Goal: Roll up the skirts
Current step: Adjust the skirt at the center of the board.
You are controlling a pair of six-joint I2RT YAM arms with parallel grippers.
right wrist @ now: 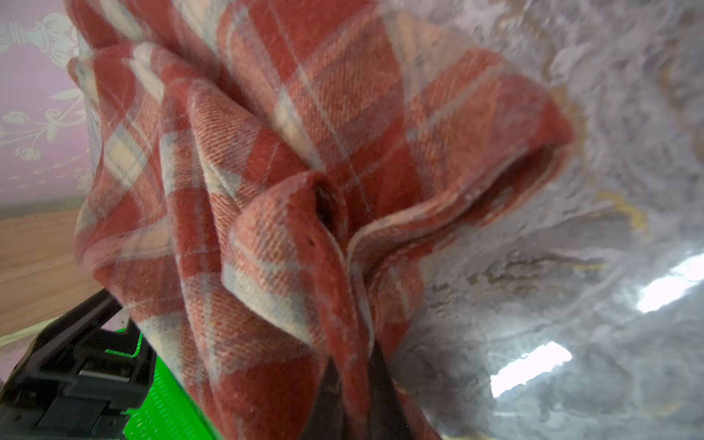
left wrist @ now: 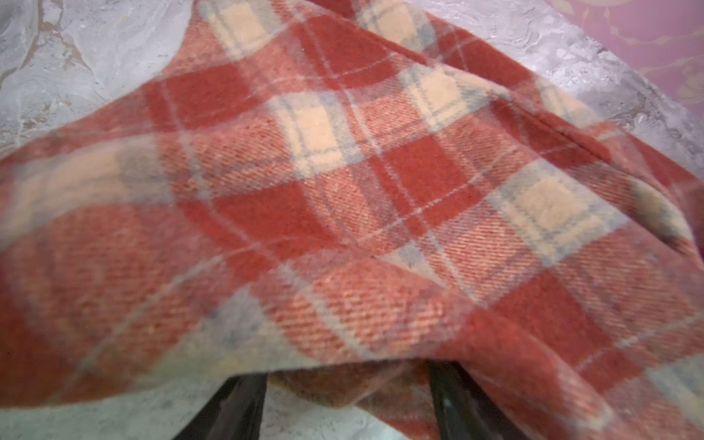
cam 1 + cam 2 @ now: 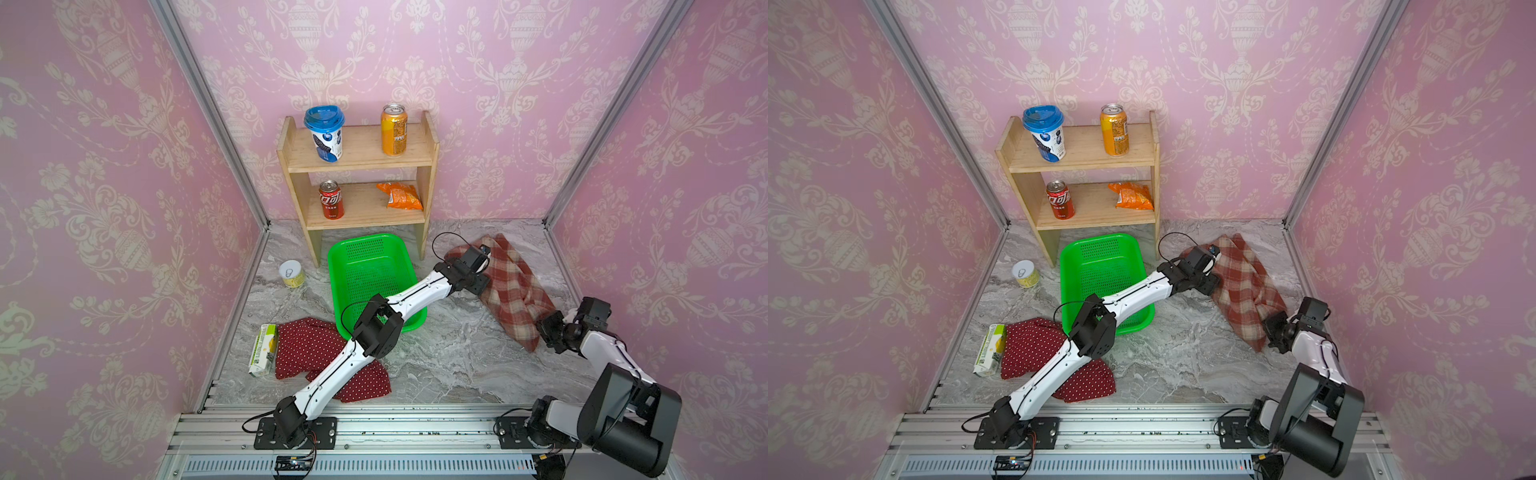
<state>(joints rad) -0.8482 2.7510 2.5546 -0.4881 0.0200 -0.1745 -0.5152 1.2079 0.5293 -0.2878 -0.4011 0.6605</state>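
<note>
The plaid skirt (image 3: 511,291) (image 3: 1246,291) lies bunched at the right of the marble table. My left gripper (image 3: 482,286) (image 3: 1213,286) sits at its left edge, open, and in the left wrist view the plaid skirt (image 2: 343,190) drapes over the tips of the wide-apart left gripper (image 2: 343,400). My right gripper (image 3: 540,328) (image 3: 1266,328) is at the skirt's near end. In the right wrist view, the right gripper (image 1: 358,396) is shut on a fold of the plaid skirt (image 1: 285,152). The polka-dot skirt (image 3: 307,345) (image 3: 1034,345) lies flat at front left, partly under my left arm.
A green basket (image 3: 332,286) stands mid-table under my left forearm. Behind it is a wooden shelf (image 3: 361,166) with cans, a cup and a snack bag. A yellow tin (image 3: 291,273) and a drink carton (image 3: 262,349) lie at the left. Pink walls enclose three sides.
</note>
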